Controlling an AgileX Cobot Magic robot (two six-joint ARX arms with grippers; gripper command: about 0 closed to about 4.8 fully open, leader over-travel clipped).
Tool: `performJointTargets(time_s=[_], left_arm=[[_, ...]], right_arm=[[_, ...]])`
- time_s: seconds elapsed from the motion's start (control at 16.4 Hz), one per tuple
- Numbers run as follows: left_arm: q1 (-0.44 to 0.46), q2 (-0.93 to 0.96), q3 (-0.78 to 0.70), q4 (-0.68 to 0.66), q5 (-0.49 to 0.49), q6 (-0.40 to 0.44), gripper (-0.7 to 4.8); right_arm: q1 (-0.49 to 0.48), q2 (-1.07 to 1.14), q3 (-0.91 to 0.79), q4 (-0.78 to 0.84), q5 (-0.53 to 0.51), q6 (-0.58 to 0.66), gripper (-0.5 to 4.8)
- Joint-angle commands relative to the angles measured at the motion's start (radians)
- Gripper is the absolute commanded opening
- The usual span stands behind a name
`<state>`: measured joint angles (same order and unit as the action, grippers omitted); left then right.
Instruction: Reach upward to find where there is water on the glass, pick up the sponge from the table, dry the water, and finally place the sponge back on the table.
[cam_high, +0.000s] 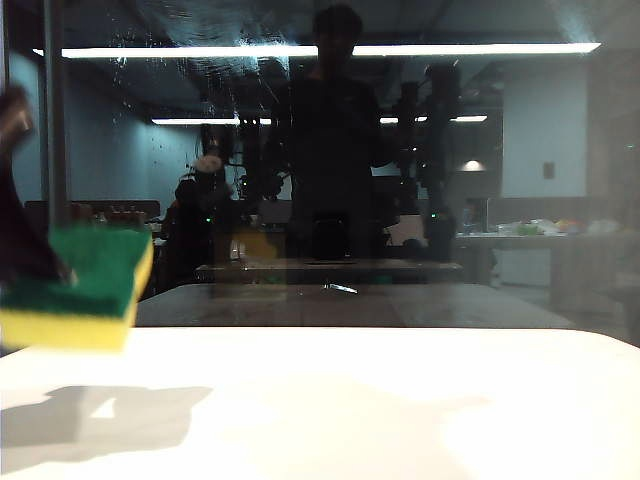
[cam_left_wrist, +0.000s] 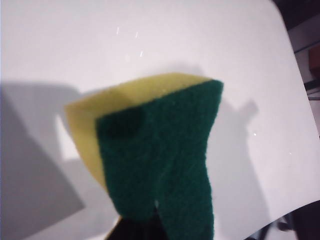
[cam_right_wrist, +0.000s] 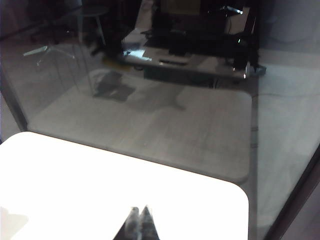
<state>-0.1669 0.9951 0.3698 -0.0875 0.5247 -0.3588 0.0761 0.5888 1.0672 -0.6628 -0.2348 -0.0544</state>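
Sponge is sitting clamped in the left gripper, whose jaws are closed tightly on it; only a dark part of the gripper is showing at the sponge's lower end in the left wrist view. The green scouring layer is facing the wrist camera and the yellow foam is showing along one side. In the exterior view the sponge is hanging in the air above the left edge of the table, not touching it, with its green layer on top and the yellow foam underneath, and it is throwing a shadow on the white surface near the front left corner.

The right gripper is being held high above the table's level, out of the exterior view, with its two fingertips pressed together and holding nothing.

Behind the far edge of the table the glass is standing as a dark pane, mirroring a silhouetted person and long light strips. The water is showing as thin whitish streaks and small droplets high on the pane, toward its upper left part.
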Motion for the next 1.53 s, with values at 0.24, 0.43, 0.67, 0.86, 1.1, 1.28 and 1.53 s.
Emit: performJointTargets(time_s=[0.24, 0.43, 0.67, 0.86, 1.1, 1.28, 1.53], left_arm=[[-0.001, 0.268, 0.004, 0.279, 0.095, -0.150, -0.06], [-0.001, 0.352, 0.005, 0.353, 0.100, -0.181, -0.06], [-0.001, 0.420, 0.019, 0.359, 0.062, -0.181, 0.57], [-0.001, 0.428, 0.039, 0.359, 0.063, -0.181, 1.57], [-0.001, 0.428, 0.076, 0.359, 0.037, -0.168, 1.57], [-0.001, 0.428, 0.117, 0.359, 0.018, -0.114, 0.28], [-0.001, 0.401, 0.181, 0.365, 0.039, -0.055, -0.05]], right_arm=[[0.000, -0.001, 0.003, 0.017, 0.001, -0.002, -0.09], [0.000, -0.001, 0.002, 0.017, 0.001, -0.002, -0.09], [0.000, -0.001, 0.002, 0.017, 0.001, 0.002, -0.09], [0.000, -0.002, 0.002, 0.016, 0.001, 0.002, -0.09], [0.000, -0.002, 0.002, 0.017, 0.001, 0.002, -0.09], [0.000, -0.002, 0.002, 0.018, 0.001, 0.001, -0.09], [0.000, -0.002, 0.003, 0.040, 0.016, 0.001, -0.09]])
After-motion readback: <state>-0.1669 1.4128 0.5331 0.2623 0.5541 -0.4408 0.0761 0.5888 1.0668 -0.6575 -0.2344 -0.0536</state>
